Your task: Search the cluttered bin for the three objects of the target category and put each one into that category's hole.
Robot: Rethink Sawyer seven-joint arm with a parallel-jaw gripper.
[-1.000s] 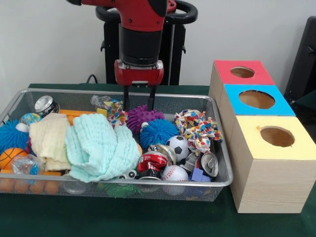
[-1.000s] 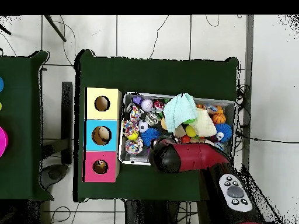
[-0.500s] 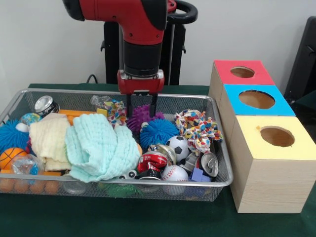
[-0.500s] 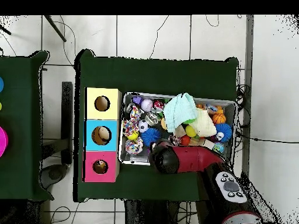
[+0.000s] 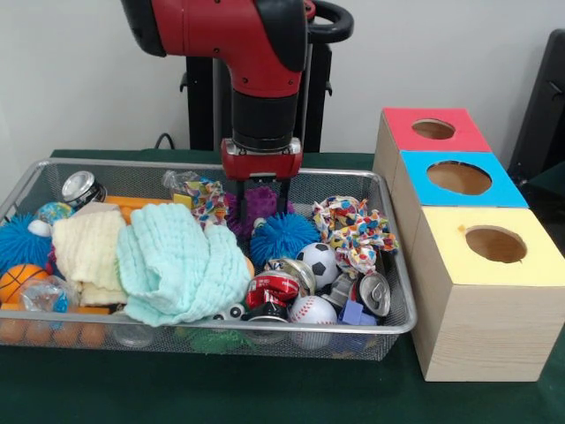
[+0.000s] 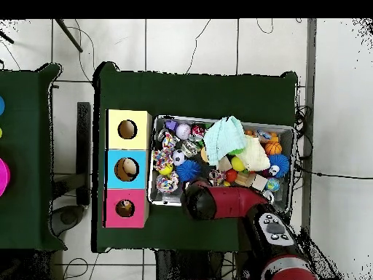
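A wire bin (image 5: pixel 399 291) holds a jumble of balls, cans, cloths and rope toys. My gripper (image 5: pixel 262 213) hangs at the bin's back middle, open, with one finger on each side of a purple spiky ball (image 5: pixel 261 200). Just in front of it lies a blue spiky ball (image 5: pixel 282 237). A soccer ball (image 5: pixel 318 262) and a baseball (image 5: pixel 312 310) lie nearer the front. Beside the bin stand three wooden boxes with holes: red (image 5: pixel 433 129), blue (image 5: pixel 459 177) and yellow (image 5: pixel 494 244). In the overhead view the red arm (image 6: pixel 218 202) hides the gripper and the purple ball.
A mint cloth (image 5: pixel 181 262) and a cream cloth (image 5: pixel 86 250) cover the bin's left middle. Cans (image 5: pixel 375 293) and a rope toy (image 5: pixel 353 230) crowd the right side. A basketball (image 5: pixel 18 281) and another blue spiky ball (image 5: pixel 16 240) sit at the far left.
The arm has shifted right in the front view and come down. The open fingers, earlier above the purple spiky ball, now reach down on both sides of it.
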